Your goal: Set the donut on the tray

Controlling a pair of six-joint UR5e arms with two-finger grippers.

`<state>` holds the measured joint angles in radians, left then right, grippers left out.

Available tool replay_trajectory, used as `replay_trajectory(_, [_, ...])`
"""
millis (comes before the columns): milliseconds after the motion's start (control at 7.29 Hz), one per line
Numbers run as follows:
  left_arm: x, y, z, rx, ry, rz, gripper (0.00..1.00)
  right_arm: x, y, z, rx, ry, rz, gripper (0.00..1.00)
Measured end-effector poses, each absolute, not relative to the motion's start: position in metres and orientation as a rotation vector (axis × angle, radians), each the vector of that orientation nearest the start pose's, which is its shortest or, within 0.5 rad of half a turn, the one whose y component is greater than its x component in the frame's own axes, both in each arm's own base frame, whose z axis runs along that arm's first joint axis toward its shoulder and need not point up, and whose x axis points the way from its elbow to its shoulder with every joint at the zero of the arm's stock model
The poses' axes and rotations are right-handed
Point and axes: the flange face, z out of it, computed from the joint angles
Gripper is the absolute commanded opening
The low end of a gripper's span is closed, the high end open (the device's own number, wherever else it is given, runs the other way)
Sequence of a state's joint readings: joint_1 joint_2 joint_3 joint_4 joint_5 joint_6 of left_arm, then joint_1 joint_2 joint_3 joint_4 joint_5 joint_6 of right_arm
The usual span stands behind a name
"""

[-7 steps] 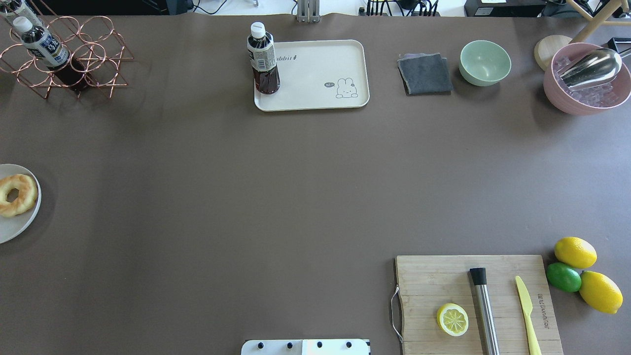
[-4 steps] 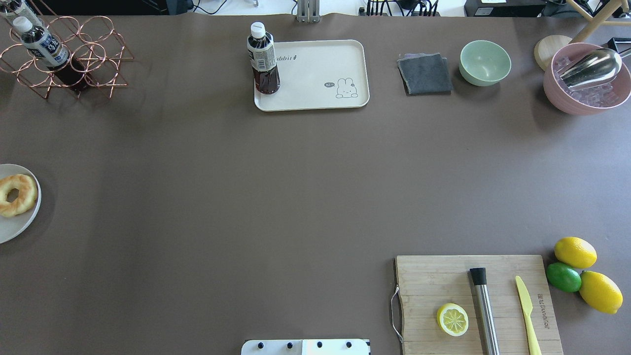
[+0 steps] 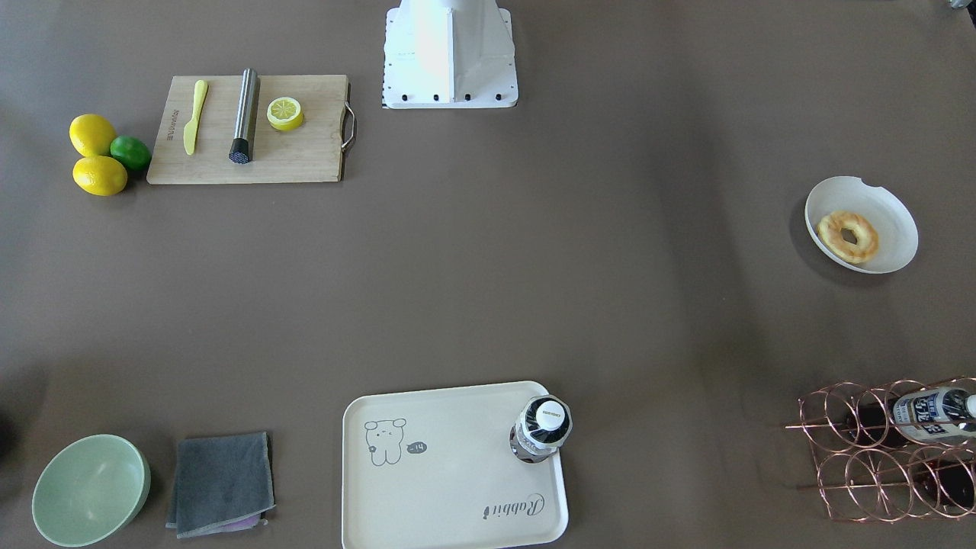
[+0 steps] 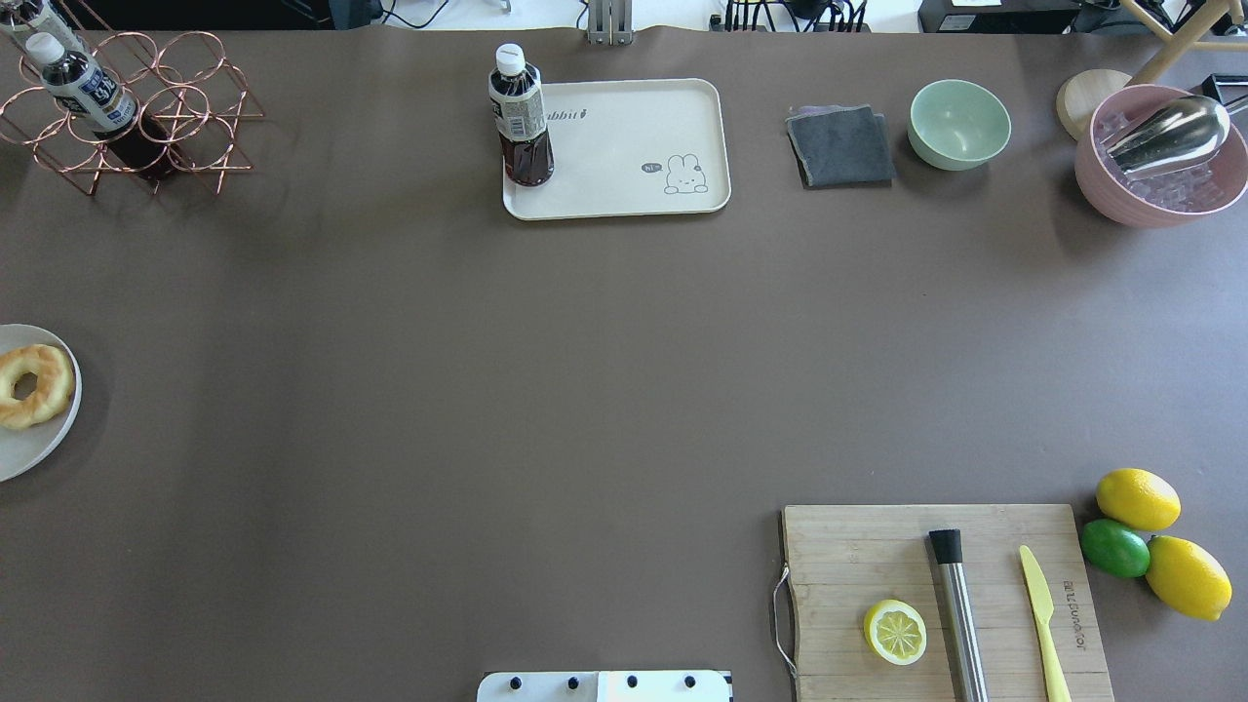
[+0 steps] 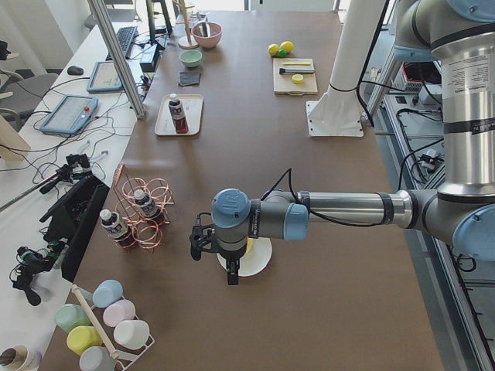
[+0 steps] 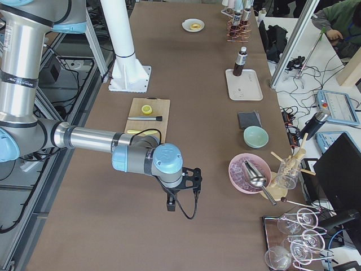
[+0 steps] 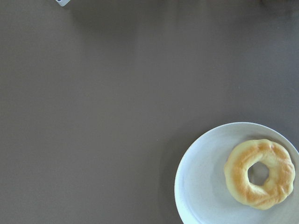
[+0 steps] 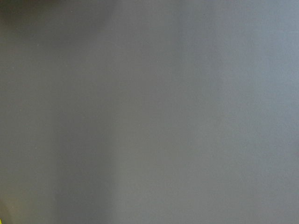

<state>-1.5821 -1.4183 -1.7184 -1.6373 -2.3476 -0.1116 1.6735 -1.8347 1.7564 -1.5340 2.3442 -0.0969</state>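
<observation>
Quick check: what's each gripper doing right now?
Left gripper: empty, above the donut plate; open or closed cannot be told, seen only from the side.
Right gripper: empty, held still above the table; open or closed cannot be told, same reason.

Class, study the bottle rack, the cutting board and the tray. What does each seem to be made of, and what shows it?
Bottle rack: thin metal wire, shiny copper-coloured finish.
Cutting board: wood, possibly bamboo, matt; pale jointed strips with grain.
Tray: probably plastic or similar moulded material; smooth cream surface, rounded rim, printed drawing.

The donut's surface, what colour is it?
Golden yellow with lightly browned patches; the donut shows best in the left wrist view.
</observation>
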Motion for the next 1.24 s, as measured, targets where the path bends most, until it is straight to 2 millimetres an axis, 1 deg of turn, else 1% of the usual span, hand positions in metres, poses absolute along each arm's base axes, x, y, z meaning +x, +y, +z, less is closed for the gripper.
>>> replay_trajectory(137, [-0.068, -0.435, 0.645, 0.031, 0.781, -0.087, 0.98, 0.102, -0.368, 0.679, 0.036, -0.773, 0.022, 1.00])
replay_trajectory(549, [-0.068, -0.438, 0.646, 0.039, 0.786, -0.079, 0.98, 0.102, -0.365, 0.681, 0.031, -0.775, 0.025, 1.00])
replay_trajectory(686, [-0.068, -0.440, 0.641, 0.066, 0.787, -0.068, 0.98, 0.102, -0.364, 0.683, 0.027, -0.776, 0.028, 1.00])
replay_trajectory(961, [-0.068, -0.443, 0.629, 0.194, 0.791, -0.018, 0.98, 0.101, -0.363, 0.688, 0.018, -0.776, 0.032, 1.00])
replay_trajectory(1235, [-0.066, -0.446, 0.626, 0.250, 0.807, 0.004, 0.98, 0.101, -0.364, 0.687, 0.020, -0.781, 0.030, 1.00])
